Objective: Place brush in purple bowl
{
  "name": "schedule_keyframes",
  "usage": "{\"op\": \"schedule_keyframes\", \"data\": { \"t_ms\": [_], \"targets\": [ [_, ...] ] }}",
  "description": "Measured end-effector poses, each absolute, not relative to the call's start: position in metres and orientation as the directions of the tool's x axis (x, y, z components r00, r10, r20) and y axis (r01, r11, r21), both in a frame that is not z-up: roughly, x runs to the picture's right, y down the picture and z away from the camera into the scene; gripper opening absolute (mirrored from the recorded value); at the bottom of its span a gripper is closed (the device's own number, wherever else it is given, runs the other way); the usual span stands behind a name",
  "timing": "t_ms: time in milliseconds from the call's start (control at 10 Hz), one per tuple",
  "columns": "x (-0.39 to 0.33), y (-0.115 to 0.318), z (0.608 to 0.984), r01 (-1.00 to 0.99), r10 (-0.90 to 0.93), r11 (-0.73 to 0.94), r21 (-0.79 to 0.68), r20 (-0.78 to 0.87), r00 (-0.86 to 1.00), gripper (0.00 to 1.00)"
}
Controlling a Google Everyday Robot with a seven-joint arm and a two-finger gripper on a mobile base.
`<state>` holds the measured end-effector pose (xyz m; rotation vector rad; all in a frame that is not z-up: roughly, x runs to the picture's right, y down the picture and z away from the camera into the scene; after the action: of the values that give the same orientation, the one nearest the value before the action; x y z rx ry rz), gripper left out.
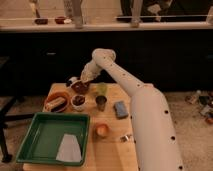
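The purple bowl [80, 88] stands at the back left of the wooden table [112, 150], behind the small white bowl. My gripper [81, 79] hangs just above the purple bowl's rim, at the end of the long white arm that reaches in from the lower right. A small whitish piece [72, 80] sticks out to the left of the gripper at the bowl's edge. It may be the brush, but I cannot tell for sure.
An orange bowl [56, 102] with something pale in it and a small white bowl [78, 102] with dark contents stand in front. A green cup [102, 89], a dark cup [101, 103], a blue sponge [120, 109] and a round orange fruit [102, 130] are to the right. A green tray [35, 145] holds a white cloth [68, 148].
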<state>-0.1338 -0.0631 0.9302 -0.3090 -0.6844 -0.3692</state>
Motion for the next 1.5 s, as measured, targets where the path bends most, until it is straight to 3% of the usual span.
{"op": "schedule_keyframes", "data": {
  "t_ms": [1300, 1500],
  "targets": [
    [-0.171, -0.051, 0.964, 0.437, -0.226, 0.886, -0.152, 0.682, 0.695, 0.00],
    [-0.174, -0.051, 0.968, 0.439, -0.224, 0.884, -0.159, 0.682, 0.697, 0.04]
  ]
}}
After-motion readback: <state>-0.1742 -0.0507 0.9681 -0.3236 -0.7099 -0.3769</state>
